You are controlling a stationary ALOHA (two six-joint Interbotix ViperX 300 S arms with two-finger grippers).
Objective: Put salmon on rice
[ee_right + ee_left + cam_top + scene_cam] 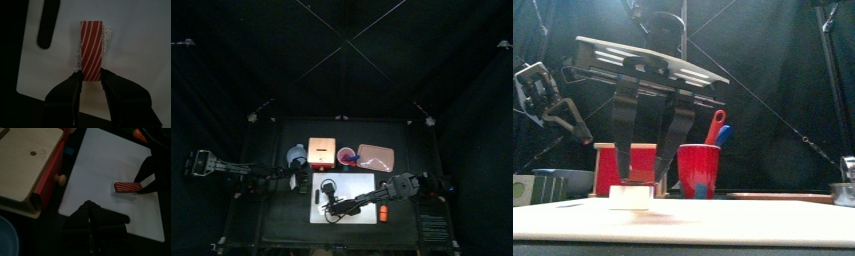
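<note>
rice [107, 42] mostly buried under the salmon [91, 47], salmon's near end tucked between the right gripper [93, 77] jaws, top view way too tiny to make out either piece

From my seat, the top view looks straight down from high up, so the table [342, 180] sits small in mid-frame with the white mat [352, 205] toward its front. The front view sits at table height at the front edge, looking level across the mat [687, 222], very near the rice [632, 196]. The left wrist view looks down over the mat [110, 183] from a little way off and shares the salmon [127, 188] with the right wrist view, which hangs close above that same salmon [91, 49] (its stripes fill mid-frame) and the rice [105, 42] beneath it.
</note>
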